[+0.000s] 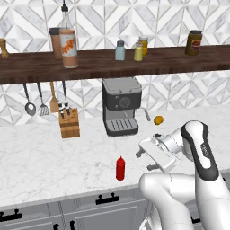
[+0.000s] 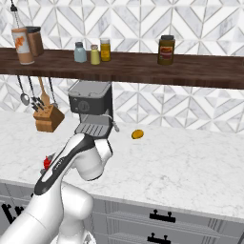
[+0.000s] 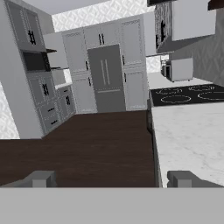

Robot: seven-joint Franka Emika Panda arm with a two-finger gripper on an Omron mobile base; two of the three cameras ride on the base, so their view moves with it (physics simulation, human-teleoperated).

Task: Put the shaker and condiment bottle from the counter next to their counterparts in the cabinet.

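Where the tool stands: the tool (image 1: 144, 160) hangs low over the front part of the table (image 1: 36, 152), on a folded arm, its axis lying about level and aimed leftward along the table's length.
Tool state: spread wide, nothing between the jaws; in the hand view both fingertips (image 3: 41, 178) rise far apart at the bottom, with open room beyond them.
Condiment bottle: the condiment bottle (image 1: 120, 168) stands upright on the table near the front edge, nozzle up, apart from everything else; in the right base view it peeks out behind the arm.
Deciding relation: the bottle lies just beside the tool, to its left in the left base view and a little nearer the front edge and lower. Its long axis is vertical while the tool's is about level, so a sideways pinch on the body looks the fitting approach; the tool would have to drop and shift toward the edge first.
Shaker: the shaker (image 1: 138, 52) is already on the cabinet (image 1: 179, 60), upright, just beside the blue-grey shaker (image 1: 120, 50).
Bottle's place: the tall orange-labelled bottle (image 1: 68, 47) stands further left on the same shelf, well apart from the shakers, high above and behind the red one.
Judgement: half done; the bottle is not yet gripped.
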